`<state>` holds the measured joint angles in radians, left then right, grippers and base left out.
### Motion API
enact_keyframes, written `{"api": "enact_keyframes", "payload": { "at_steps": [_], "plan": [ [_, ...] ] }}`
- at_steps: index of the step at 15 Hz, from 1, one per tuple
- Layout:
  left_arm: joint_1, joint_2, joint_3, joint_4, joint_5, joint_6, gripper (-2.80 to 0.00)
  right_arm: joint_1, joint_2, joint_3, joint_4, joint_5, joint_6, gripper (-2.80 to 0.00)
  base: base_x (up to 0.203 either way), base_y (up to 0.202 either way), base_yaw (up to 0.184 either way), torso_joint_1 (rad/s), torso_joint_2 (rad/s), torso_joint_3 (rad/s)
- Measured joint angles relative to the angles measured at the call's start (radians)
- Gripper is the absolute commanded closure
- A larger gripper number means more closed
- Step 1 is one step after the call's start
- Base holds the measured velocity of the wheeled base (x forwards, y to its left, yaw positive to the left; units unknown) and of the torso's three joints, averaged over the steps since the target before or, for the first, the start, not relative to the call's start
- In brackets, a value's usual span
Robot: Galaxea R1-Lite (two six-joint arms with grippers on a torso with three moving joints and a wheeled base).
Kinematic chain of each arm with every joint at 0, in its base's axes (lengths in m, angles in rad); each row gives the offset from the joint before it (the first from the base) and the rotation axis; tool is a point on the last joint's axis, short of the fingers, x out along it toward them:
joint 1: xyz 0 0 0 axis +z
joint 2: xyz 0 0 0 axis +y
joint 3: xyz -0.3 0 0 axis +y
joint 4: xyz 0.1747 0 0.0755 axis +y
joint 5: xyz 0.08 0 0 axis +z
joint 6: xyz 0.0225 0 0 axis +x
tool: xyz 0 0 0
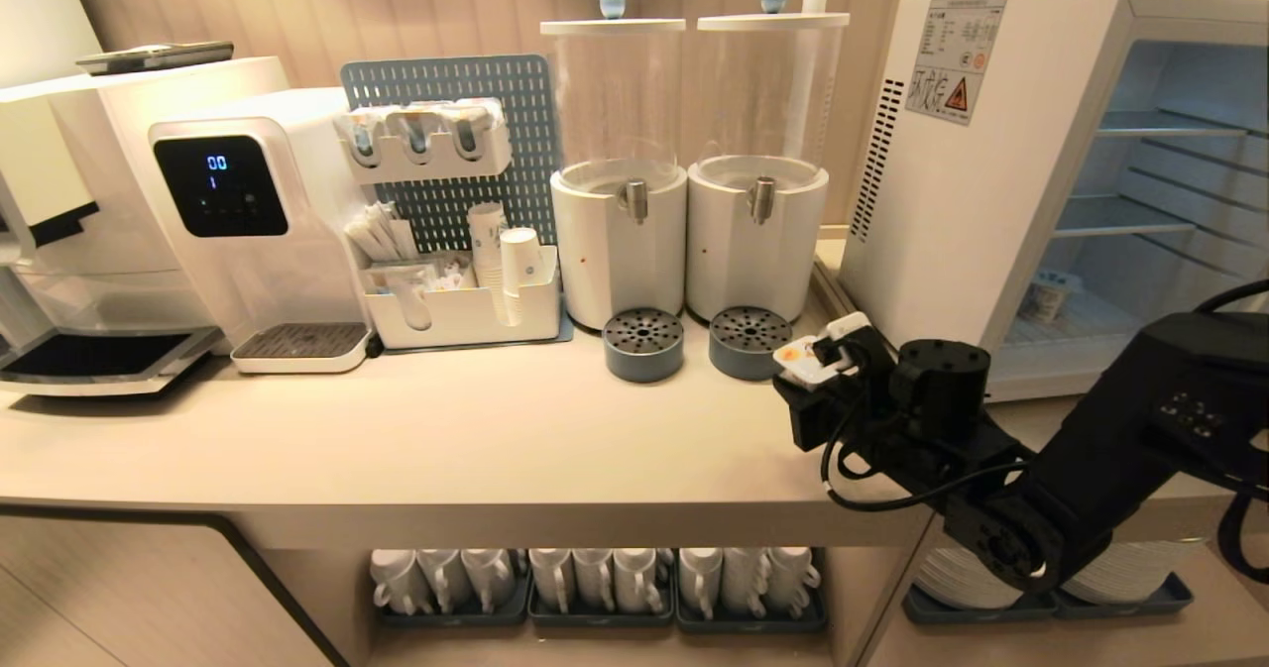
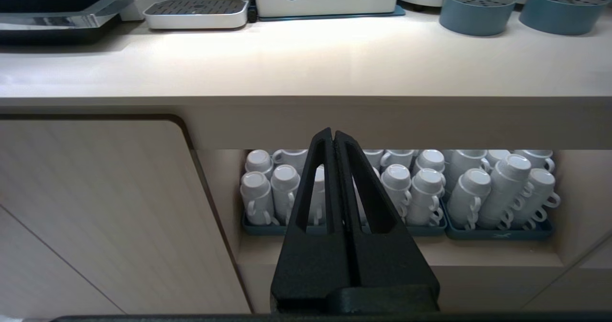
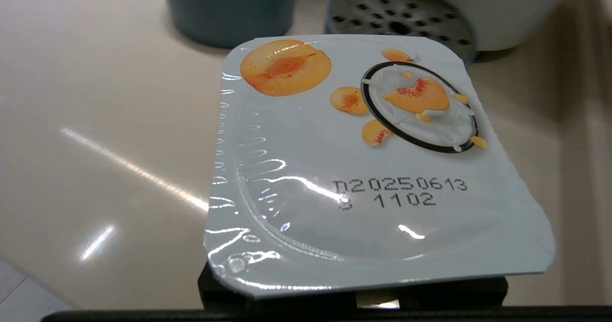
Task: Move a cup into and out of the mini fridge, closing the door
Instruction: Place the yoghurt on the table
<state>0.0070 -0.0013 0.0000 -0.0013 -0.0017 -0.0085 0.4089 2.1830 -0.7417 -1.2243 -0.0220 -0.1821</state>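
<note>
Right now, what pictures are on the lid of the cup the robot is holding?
Orange peach pieces on the white foil lid. Right wrist view shows it best.

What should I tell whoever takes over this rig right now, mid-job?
Right claw: closed on the yogurt cup, a sealed peach cup, held over the counter just in front of the two grey drip trays, left of the mini fridge.
Left claw: shut, empty, parked below the counter edge facing the mug shelf.
Fridge: standing open, wire shelves visible; another small cup sits on its floor. The door itself is out of view.
Done: cup is gripped and outside the fridge.
Left: finish placing the cup, then close the door.
</note>
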Motion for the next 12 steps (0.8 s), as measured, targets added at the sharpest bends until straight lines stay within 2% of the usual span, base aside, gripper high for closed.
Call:
{"api": "enact_keyframes", "payload": {
  "at_steps": [3,6,8,12],
  "plan": [
    [0.000,0.000,0.000,0.000,0.000,0.000,0.00,-0.044,0.041,-0.017,0.045,0.235,0.002,0.00,0.000,0.000,0.000,0.000,0.00,0.000],
    [0.001,0.000,0.000,0.000,0.000,0.000,0.00,-0.076,0.076,-0.040,0.071,0.399,0.009,0.00,0.000,0.000,0.000,0.000,0.00,0.000],
    [0.000,0.000,0.000,0.000,0.000,0.000,0.00,-0.090,0.116,-0.068,0.067,0.433,0.009,0.00,0.000,0.000,0.000,0.000,0.00,0.000],
    [0.000,0.000,0.000,0.000,0.000,0.001,0.00,-0.104,0.179,-0.141,0.076,0.421,-0.001,0.00,0.000,0.000,0.000,0.000,0.00,0.000]
  ]
}}
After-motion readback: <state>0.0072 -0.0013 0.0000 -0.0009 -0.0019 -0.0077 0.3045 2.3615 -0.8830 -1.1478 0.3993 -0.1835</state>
